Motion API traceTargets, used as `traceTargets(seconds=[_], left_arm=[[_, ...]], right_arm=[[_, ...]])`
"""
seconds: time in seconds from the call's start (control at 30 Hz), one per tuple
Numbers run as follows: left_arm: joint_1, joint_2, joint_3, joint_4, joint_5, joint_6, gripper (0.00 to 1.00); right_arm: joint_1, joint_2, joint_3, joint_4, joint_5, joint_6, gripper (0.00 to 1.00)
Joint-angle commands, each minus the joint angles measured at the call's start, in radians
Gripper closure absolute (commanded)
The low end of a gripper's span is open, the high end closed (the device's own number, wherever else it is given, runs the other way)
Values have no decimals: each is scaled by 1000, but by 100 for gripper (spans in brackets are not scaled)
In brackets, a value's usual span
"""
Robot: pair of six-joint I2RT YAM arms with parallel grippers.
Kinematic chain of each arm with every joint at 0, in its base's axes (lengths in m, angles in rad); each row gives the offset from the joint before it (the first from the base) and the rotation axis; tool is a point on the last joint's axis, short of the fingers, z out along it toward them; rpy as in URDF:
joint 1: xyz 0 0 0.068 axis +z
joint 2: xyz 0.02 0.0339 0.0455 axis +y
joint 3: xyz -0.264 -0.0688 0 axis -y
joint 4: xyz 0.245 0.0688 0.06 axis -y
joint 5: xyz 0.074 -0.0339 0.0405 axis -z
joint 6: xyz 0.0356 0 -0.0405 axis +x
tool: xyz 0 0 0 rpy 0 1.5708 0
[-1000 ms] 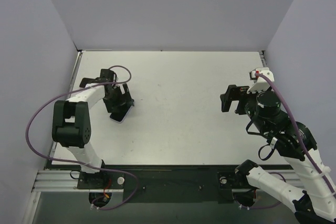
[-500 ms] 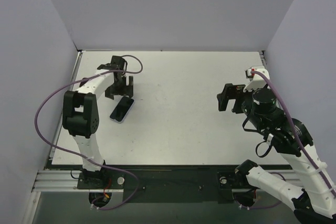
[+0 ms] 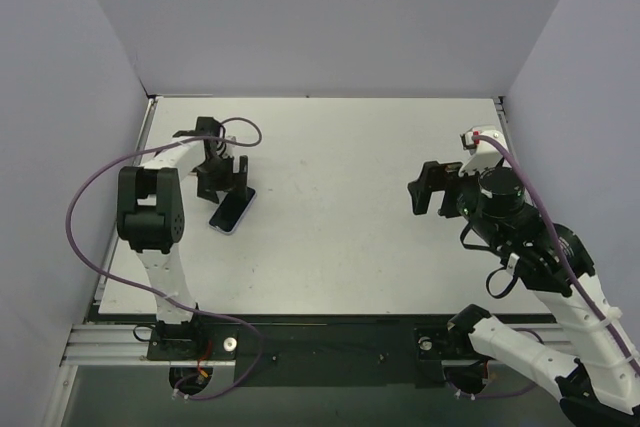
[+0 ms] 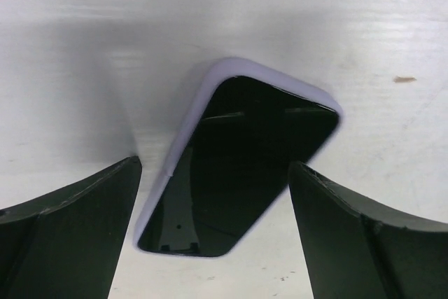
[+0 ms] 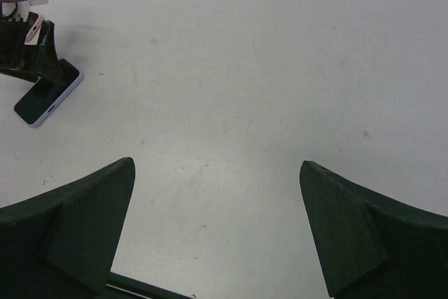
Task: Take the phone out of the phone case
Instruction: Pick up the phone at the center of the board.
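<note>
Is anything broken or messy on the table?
Nothing stands out. The phone sits in its lilac case, flat on the table, screen unbroken, under the open left gripper. Only tiny specks mark the table.

One phone (image 4: 245, 166), one lilac phone case (image 4: 183, 138), one table (image 3: 350, 197), two tools — left tool (image 3: 225, 185), right tool (image 3: 420, 192).
</note>
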Motion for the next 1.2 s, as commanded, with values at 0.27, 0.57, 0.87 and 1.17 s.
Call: traceTargets(seconds=[0.27, 0.57, 0.87, 1.17], left_arm=[[-110, -85, -151, 42, 55, -59, 3], [-233, 68, -56, -74, -352, -165, 24], [-246, 88, -40, -76, -224, -134, 86], [-217, -125, -59, 26, 29, -179, 100]], right_arm=[[8, -40, -2, 36, 10, 0, 2], [9, 9, -16, 47, 18, 66, 0], [-9, 113, -30, -16, -24, 121, 0], [-5, 177, -250, 98, -144, 194, 7]])
